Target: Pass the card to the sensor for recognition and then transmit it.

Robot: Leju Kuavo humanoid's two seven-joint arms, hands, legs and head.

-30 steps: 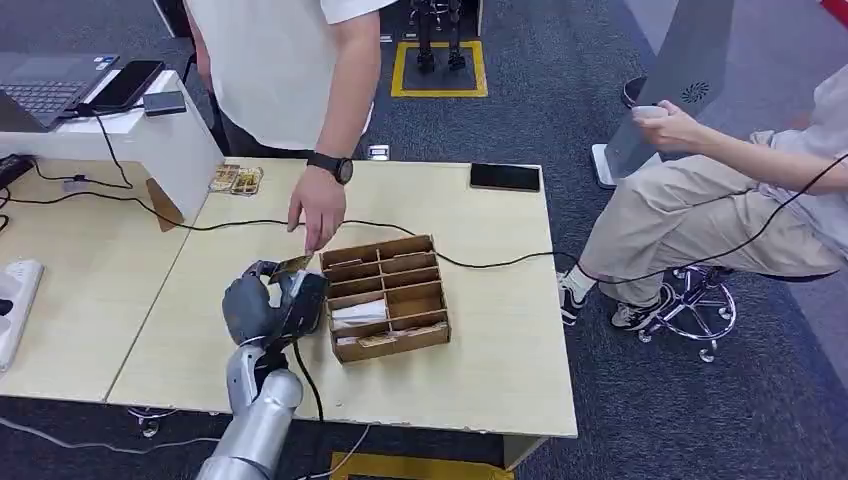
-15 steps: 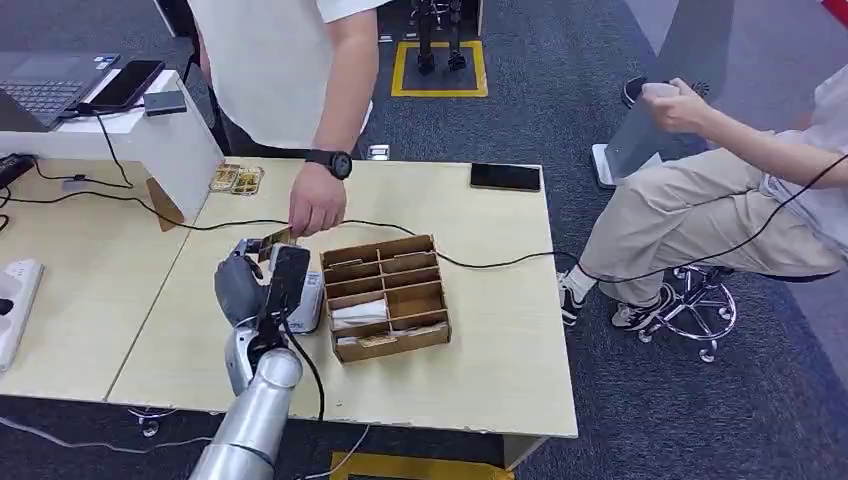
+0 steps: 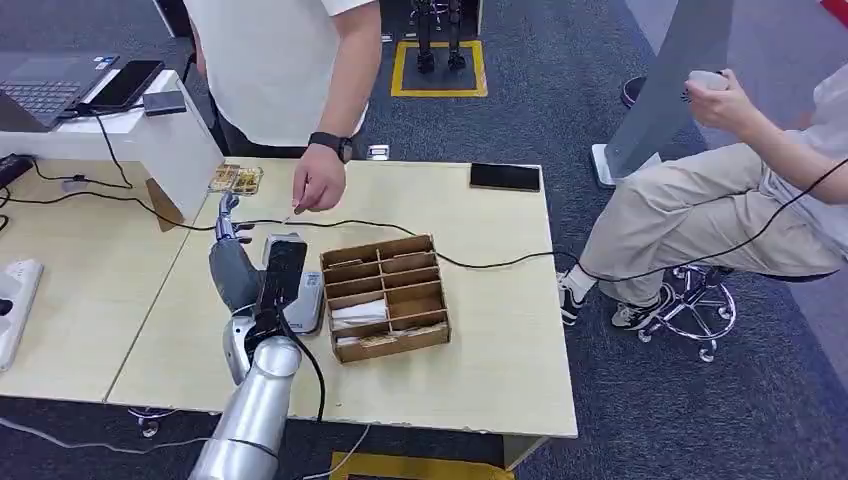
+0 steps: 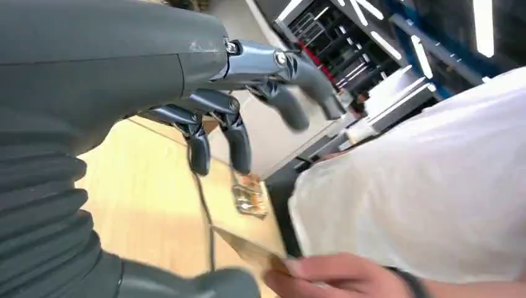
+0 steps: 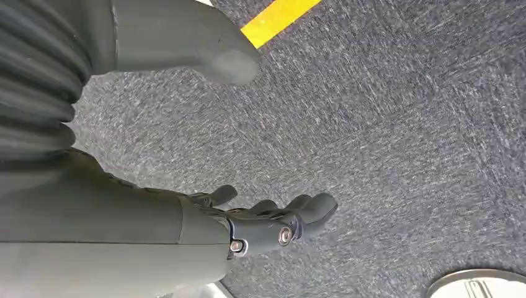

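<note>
The card point(image 4: 248, 248) is pinched in a person's hand point(image 3: 318, 188) above the table point(image 3: 480, 330), just beyond the robot's left hand point(image 3: 232, 262). That left hand is raised, fingers spread, holding nothing. The right hand point(image 5: 205, 230) hangs over grey carpet point(image 5: 384, 124), fingers loosely apart, empty.

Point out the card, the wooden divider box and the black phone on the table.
card point(image 4: 248, 247), left wrist view, its flat face.
wooden divider box point(image 3: 386, 297), head view, middle dividers.
black phone point(image 3: 505, 177), head view, screen centre.
</note>
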